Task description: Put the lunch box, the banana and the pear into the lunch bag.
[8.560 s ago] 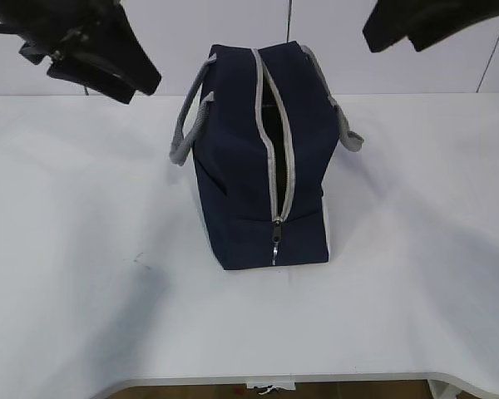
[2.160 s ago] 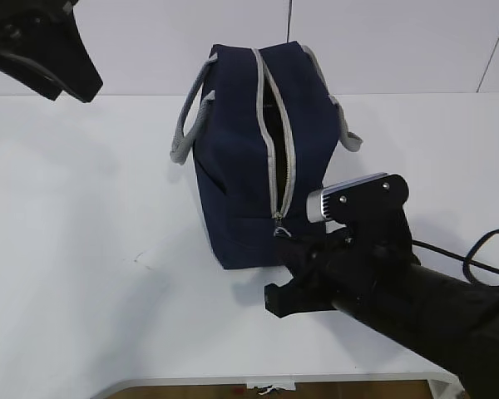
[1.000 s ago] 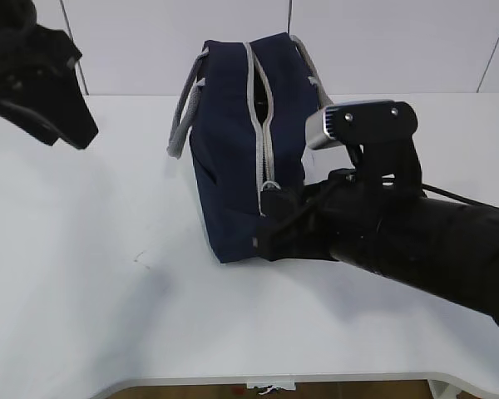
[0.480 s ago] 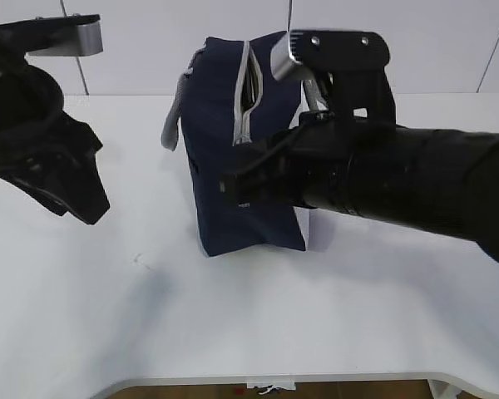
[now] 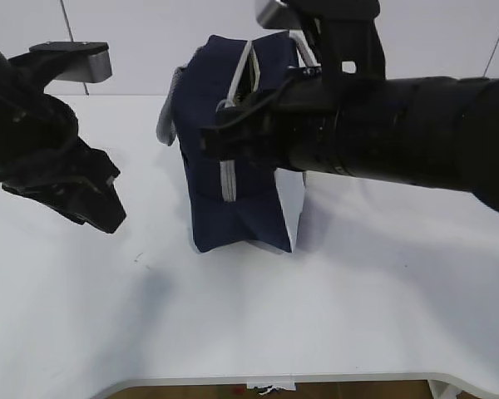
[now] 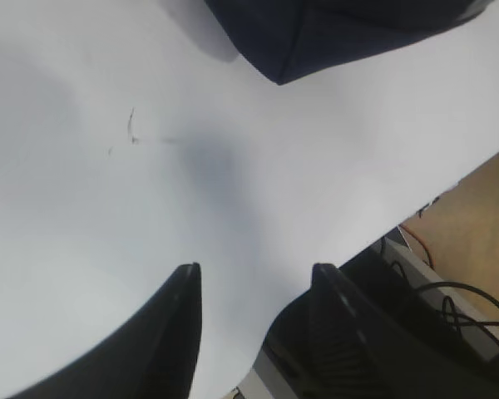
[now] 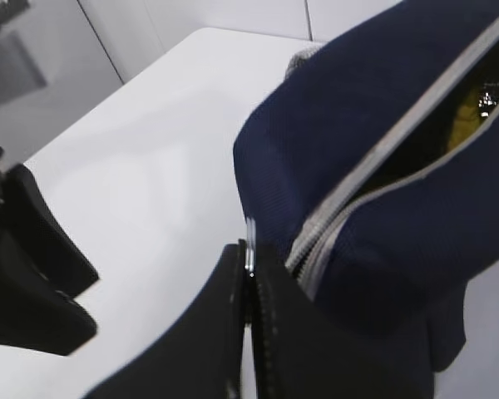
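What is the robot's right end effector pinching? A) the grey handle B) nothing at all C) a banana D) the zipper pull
D: in the right wrist view the right end effector is shut on the small metal zipper pull at the end of the lunch bag and its grey zipper.

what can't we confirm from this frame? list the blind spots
- Bag contents: right wrist view shows only a yellow patch through the lunch bag zipper gap; which item it is, and whether the others are inside, is hidden by fabric.
- Exterior view: the right arm covers part of the bag's front.
- Right gripper: pinched on a thin metal piece, probably the zipper pull; blurred.
- Left gripper: open, bag cut off by the top edge.
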